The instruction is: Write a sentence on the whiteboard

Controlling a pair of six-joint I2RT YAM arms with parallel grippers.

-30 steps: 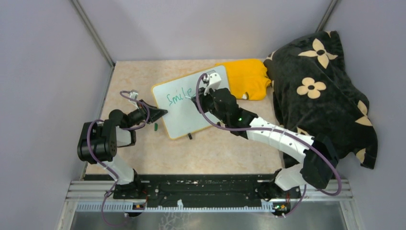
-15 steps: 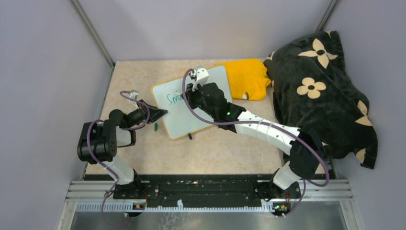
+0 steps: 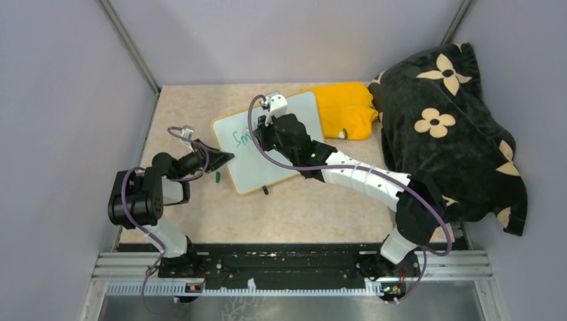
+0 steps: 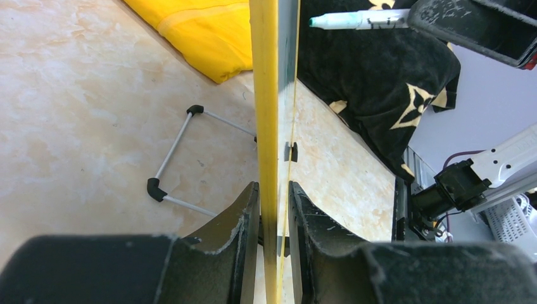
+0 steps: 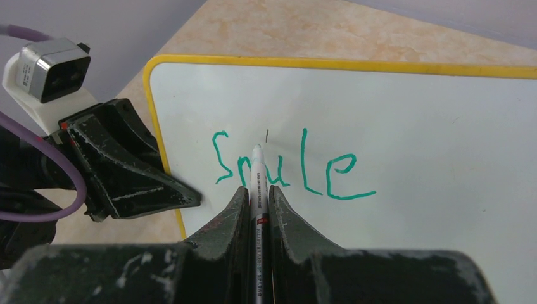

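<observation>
My right gripper [image 5: 256,190] has its two dark fingers clamped on a slim white marker with a green tip [image 5: 257,170], whose barrel runs out between them. The tip sits over the middle letters of the green handwritten sentence [image 5: 304,164], which reads "Smile". I cannot tell whether the tip touches the surface. The writing lies toward the left end of the flat glossy white whiteboard with rounded corners and a thin yellow-orange rim [image 5: 411,114].

My left gripper [image 4: 273,190] is closed on the whiteboard's left edge, with one black finger on each face and the yellow rim pinched between them. Beneath the whiteboard, a thin white wire stand with black corner pieces [image 4: 172,158] rests on the beige marbled tabletop [image 3: 301,207].

The whiteboard lies slanted near the tabletop's middle. Just beside its far-right corner is a folded yellow cloth [image 3: 344,107]. Further right of the whiteboard sits a heaped black plush blanket with cream flowers [image 3: 448,127]. Just off the whiteboard's near-left edge lies a small dark green piece [image 3: 217,177], too small to identify.
</observation>
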